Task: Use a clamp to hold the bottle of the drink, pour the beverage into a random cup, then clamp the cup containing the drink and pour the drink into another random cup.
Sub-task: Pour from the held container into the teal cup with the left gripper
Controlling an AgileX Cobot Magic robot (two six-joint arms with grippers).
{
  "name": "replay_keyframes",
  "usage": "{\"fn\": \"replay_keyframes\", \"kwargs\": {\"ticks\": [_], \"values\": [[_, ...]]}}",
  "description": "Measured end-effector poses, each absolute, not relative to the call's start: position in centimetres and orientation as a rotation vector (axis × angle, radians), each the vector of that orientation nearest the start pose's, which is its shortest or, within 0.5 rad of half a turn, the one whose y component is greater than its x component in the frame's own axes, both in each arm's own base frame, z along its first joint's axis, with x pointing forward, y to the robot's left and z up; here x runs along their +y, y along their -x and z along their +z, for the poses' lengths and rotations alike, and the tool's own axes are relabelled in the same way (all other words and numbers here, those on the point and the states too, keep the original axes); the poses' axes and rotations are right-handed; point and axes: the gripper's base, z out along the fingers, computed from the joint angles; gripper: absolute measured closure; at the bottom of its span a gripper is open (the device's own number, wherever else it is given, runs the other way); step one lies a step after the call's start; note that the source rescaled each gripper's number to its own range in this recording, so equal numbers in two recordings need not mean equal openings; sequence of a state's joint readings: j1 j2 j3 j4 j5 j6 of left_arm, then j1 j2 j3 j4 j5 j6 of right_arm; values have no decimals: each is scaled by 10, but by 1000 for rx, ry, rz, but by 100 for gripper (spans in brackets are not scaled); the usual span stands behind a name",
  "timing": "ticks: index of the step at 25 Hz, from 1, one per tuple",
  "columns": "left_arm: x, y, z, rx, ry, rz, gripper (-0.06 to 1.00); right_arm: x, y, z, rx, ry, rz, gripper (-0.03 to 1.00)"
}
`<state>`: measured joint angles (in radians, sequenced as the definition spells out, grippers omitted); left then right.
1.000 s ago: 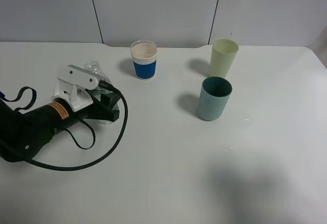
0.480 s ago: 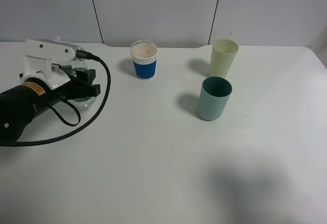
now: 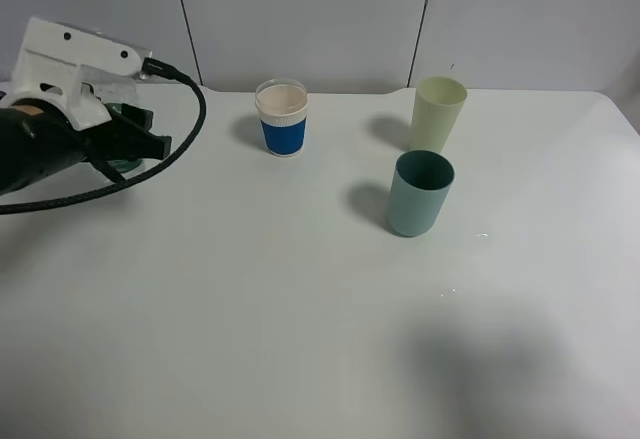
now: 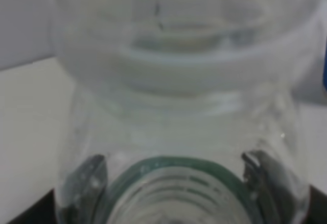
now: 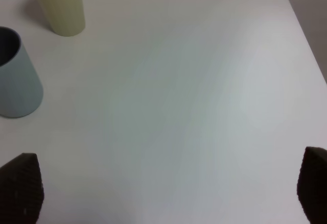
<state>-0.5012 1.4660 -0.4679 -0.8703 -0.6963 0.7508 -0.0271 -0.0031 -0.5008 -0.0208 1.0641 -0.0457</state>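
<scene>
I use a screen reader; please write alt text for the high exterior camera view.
At far left, the left gripper clamps a clear bottle over a white table. Three cups stand upright: a blue-banded paper cup mid-back, a pale green cup further right, a grey-blue cup in front of it.

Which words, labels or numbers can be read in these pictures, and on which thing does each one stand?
No text can be read.
Orange sticker on the left arm: mostly hidden, too small to read.
Blue-banded cup, pale green cup, teal cup, bottle: no print shows.
</scene>
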Motion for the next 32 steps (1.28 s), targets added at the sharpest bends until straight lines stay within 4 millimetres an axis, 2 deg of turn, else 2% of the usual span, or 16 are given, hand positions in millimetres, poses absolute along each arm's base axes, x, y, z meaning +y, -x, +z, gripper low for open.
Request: {"fn": "replay_keyframes", "kwargs": {"ticks": [5,6,17,20,23,27,32], "values": [[-84,-249,199,1959,-224,248,87,-2,6,277,2044,18,-70,-3],[-88,-256,208,2004,-313,309,87,-2,6,277,2044,18,-70,-3],[-94,-260,217,2021,-339,317,87,-2,6,277,2044,18,-70,-3],[-111,-257,224,2011,-380,319,87,-2,6,277,2044,18,-70,-3],[-116,-256,227,2005,-406,339,87,-2,6,277,2044,18,-70,-3],[-135,-254,233,1974,-549,529,87,-2,6,277,2044,18,-70,-3],[-152,-251,232,1951,-628,607,87,-2,6,277,2044,18,-70,-3]]}}
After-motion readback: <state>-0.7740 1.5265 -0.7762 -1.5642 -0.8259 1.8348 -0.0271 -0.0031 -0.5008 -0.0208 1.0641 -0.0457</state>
